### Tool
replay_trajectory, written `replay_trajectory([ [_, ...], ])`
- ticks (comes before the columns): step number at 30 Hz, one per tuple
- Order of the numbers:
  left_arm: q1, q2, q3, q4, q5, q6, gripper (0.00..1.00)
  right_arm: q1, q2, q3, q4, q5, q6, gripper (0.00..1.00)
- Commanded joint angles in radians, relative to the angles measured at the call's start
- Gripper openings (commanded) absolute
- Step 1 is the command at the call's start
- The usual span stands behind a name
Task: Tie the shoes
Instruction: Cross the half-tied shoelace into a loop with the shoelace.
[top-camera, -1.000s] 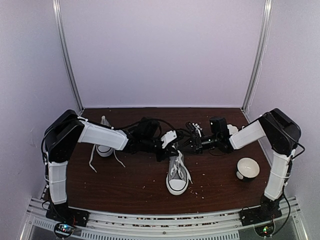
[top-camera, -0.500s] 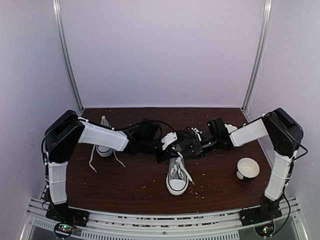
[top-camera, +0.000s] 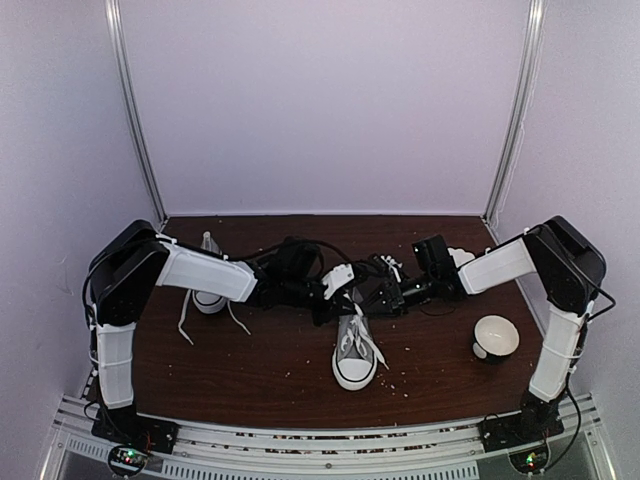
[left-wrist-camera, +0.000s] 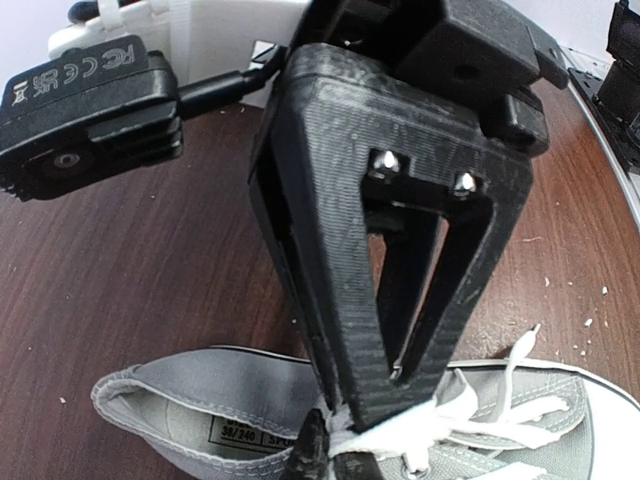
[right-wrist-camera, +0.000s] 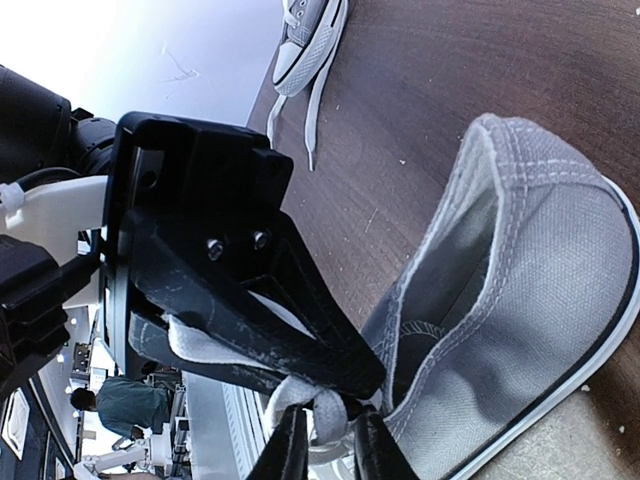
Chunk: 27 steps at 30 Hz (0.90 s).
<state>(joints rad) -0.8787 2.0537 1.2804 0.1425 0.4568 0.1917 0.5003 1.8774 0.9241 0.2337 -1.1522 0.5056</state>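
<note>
The left gripper (left-wrist-camera: 375, 410) has its two black fingers pressed tight together, and they pinch the long white lace (left-wrist-camera: 455, 425) right at their tips. Just under those tips lies the grey canvas shoe with a white rubber toe (left-wrist-camera: 190, 400), its open top below the fingers and its toe pointing away from them, toward the near edge of the brown wooden table (top-camera: 260, 370).

The right gripper (right-wrist-camera: 325, 445) comes in from the other side and meets the left one tip to tip. Its fingers are a little apart, with a bunch of the same lace between them (I cannot tell if they squeeze it).

The second grey shoe (top-camera: 210, 298) sits well away, back by the left arm. A round white bowl (top-camera: 495, 335) sits far to the right of the right fingers
</note>
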Motion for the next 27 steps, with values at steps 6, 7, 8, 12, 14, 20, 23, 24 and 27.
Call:
replay_trajectory([
  [6,0.001,-0.02,0.002,0.058,-0.005,0.002,0.0,0.024,-0.004,0.0,0.045,-0.018,0.034,0.03],
  [7,0.001,-0.02,0.002,0.058,-0.004,0.002,0.0,0.022,-0.009,0.001,0.038,-0.009,0.027,0.0],
  [8,0.001,-0.02,0.002,0.056,0.0,0.002,0.0,0.021,-0.016,0.003,0.027,0.001,0.02,0.0],
  [12,0.001,-0.023,-0.004,0.055,0.004,0.006,0.0,0.01,-0.059,0.014,-0.071,0.056,-0.047,0.0],
  [14,0.001,-0.023,-0.004,0.055,0.003,0.006,0.0,0.005,-0.077,0.023,-0.122,0.079,-0.081,0.0],
  [20,0.001,-0.024,-0.007,0.052,0.0,0.006,0.0,-0.005,-0.097,0.029,-0.203,0.128,-0.13,0.0],
  [23,0.001,-0.025,-0.009,0.049,0.001,0.008,0.0,-0.009,-0.107,0.024,-0.199,0.143,-0.127,0.0],
  [24,0.001,-0.025,-0.009,0.049,0.001,0.008,0.0,-0.009,-0.109,0.024,-0.193,0.143,-0.121,0.0],
  [27,0.001,-0.027,-0.006,0.044,0.001,0.008,0.0,-0.009,-0.114,0.024,-0.177,0.146,-0.109,0.0],
])
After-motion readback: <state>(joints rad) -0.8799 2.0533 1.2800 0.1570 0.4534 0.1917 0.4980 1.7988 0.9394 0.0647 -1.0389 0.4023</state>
